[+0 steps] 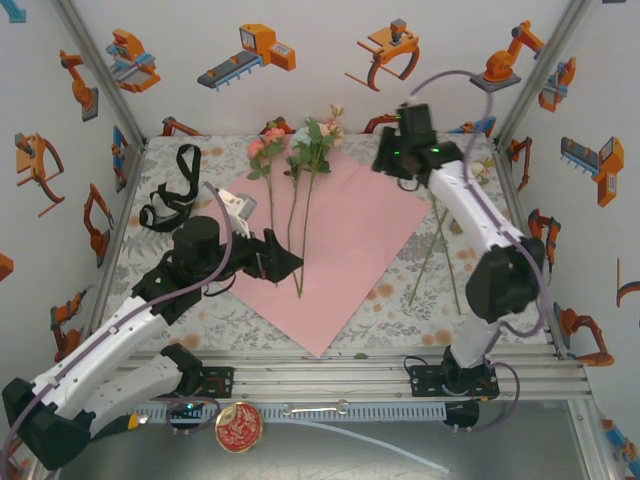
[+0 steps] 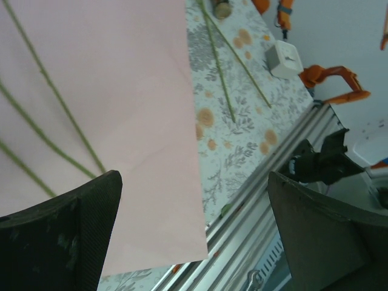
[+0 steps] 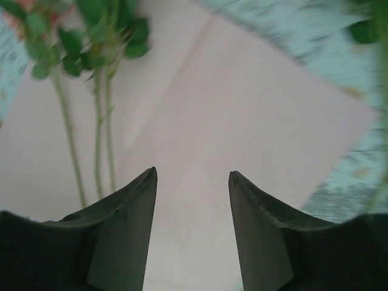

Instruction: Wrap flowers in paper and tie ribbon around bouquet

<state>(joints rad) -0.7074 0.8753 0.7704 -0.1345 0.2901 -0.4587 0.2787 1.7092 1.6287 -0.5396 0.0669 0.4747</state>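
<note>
Gripping: nothing; both my pairs of jaws stand apart and empty.
Left gripper [image 1: 292, 262]: high over the left edge of the paper [image 1: 350, 230], jaws spread wide, only pink sheet and table edge showing between them; the near stem ends lie just beside one finger [image 2: 73, 236].
Right gripper [image 1: 386, 166]: held above the paper's far right edge, jaws partly parted, bare pink sheet showing through the gap.
Paper: pink side up, flat on the tablecloth [image 1: 400, 300], laid as a diamond with one corner toward my bases.
Flowers [image 1: 300, 150]: three side by side on the paper's left half, stems running down the sheet, heads and leaves at and past its far left edge.
Spare flowers [image 1: 440, 245]: two on the tablecloth just off the paper's right edge, stems spreading apart toward the near side.
Ribbon [image 1: 170, 195]: black, in a loose heap well left of the paper, apart from it.
</note>
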